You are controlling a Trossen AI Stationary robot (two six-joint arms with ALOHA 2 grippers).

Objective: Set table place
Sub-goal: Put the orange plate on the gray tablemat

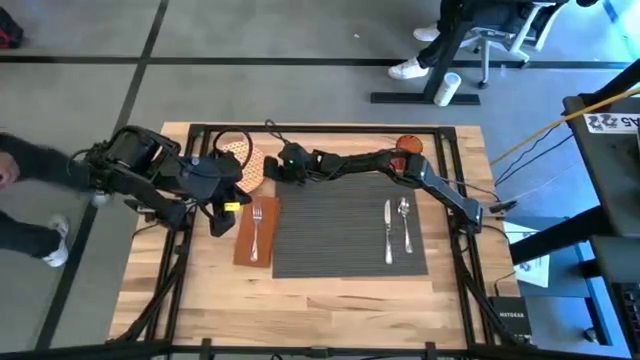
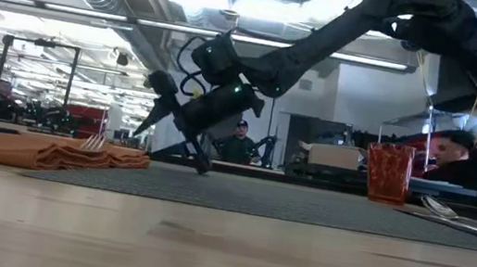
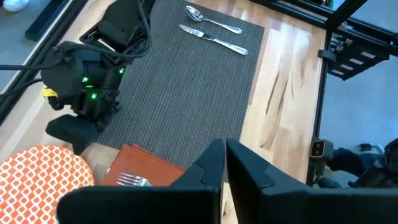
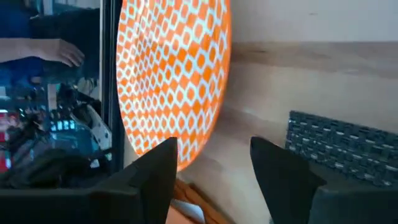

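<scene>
Just beyond the spread fingers of the right gripper (image 4: 214, 171) lies the round orange-patterned plate (image 4: 174, 74), off the dark grey ribbed placemat (image 1: 345, 225). Left gripper (image 3: 225, 163) hangs over the brown napkin (image 3: 146, 165), fingers nearly together.

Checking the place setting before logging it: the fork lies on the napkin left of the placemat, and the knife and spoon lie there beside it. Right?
Not quite. The fork does lie on the napkin, but the high view shows the knife and spoon on the placemat, toward its right side.
</scene>
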